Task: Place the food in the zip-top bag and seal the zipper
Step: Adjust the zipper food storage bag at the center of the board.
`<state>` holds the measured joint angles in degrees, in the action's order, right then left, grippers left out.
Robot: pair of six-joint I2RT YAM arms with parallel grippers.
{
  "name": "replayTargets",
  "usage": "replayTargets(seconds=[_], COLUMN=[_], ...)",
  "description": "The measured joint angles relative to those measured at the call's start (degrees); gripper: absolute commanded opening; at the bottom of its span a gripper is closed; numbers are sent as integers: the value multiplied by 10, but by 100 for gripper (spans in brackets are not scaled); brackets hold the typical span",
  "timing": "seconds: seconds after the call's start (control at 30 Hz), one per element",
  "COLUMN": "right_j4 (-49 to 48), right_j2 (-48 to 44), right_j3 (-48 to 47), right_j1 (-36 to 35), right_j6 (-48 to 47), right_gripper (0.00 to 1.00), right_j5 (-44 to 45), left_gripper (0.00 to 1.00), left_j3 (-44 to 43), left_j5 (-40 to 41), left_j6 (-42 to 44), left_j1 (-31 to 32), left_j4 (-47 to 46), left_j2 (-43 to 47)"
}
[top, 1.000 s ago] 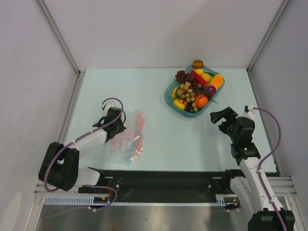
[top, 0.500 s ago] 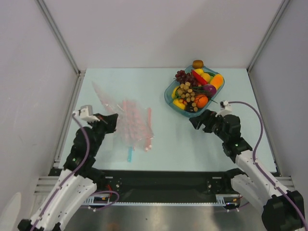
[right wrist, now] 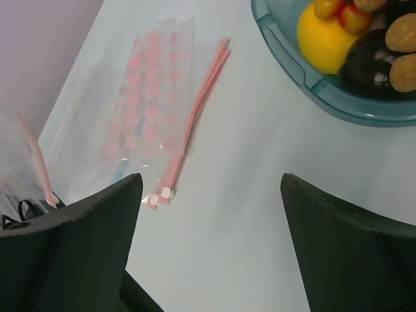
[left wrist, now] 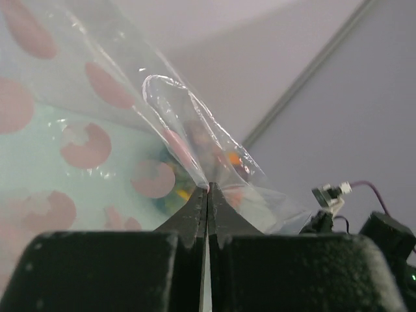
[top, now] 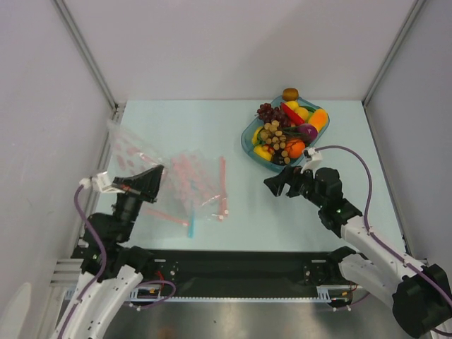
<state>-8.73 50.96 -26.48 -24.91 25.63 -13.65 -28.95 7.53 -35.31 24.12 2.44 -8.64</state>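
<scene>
Leftmost, the left gripper (top: 146,181) hangs above the table (top: 247,205) with its jaws pressed together on a fold of the zip-top bag (top: 126,148). This clear film, printed with pink dots, rises up and to the left of the grip. In the left wrist view the fingertips (left wrist: 195,205) meet with no gap, and the crinkled bag (left wrist: 97,84) fans out ahead of them. A thin pink zipper (top: 167,215) slants from under the gripper toward a short light-blue strip (top: 190,227) lying on the table. Just to the right, a flat stack of similar bags (top: 192,185) rests on the table, pink edges (top: 224,185) facing right. Further right, the right gripper (top: 277,183) hovers low with jaws spread wide, holding nothing; its fingers (right wrist: 84,240) frame bare table. Near it, at the back, right of the middle, a translucent teal tray (top: 246,139) holds the toy food: a tan grape bunch (top: 274,135), an orange (top: 295,148), a purple piece (top: 307,131) and a lemon (right wrist: 325,36).
</scene>
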Motion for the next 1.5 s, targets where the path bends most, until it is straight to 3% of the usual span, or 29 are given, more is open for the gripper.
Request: replayTargets(seconds=[0.2,0.33,0.7,0.93,1.0,1.03,1.07,1.1,1.13,1.17,1.33,1.5], right_j4=[6,11,20,28,29,30,30,30,30,31,31,32], right_j2=[-20,-71,-124,-143,-141,-140,-138,-136,-134,-133,-130,-122], right_j3=[-3,-2,9,16,16,16,16,16,16,16,16,16], right_j1=[-6,-6,2,9,10,10,10,11,11,11,11,11], right_j6=[-8,-9,-7,-2,-2,-2,-2,-1,-1,0,2,2], right_gripper=[93,93,93,93,93,93,93,93,93,93,93,92], right_j5=[29,70,144,163,164,165,165,164,165,164,164,164], left_gripper=[0,0,1,6,11,20,35,56,92,100,100,100], left_j3=[-15,-30,-140,-152,-140,-127,-113,-99,-80,-62,-17,-32], left_j5=[-140,-178,-193,-182,-166,-156,-150,-143,-135,-126,-55,42], left_j6=[-43,-52,-53,-76,-77,-78,-79,-79,-81,-86,-96,-62], left_j1=[9,67,255,263,249,234,218,203,182,161,84,78], left_j4=[-76,-92,-173,-171,-168,-164,-162,-160,-155,-144,-40,57], left_j2=[-192,-280,-425,-462,-455,-448,-442,-437,-431,-427,-416,-341])
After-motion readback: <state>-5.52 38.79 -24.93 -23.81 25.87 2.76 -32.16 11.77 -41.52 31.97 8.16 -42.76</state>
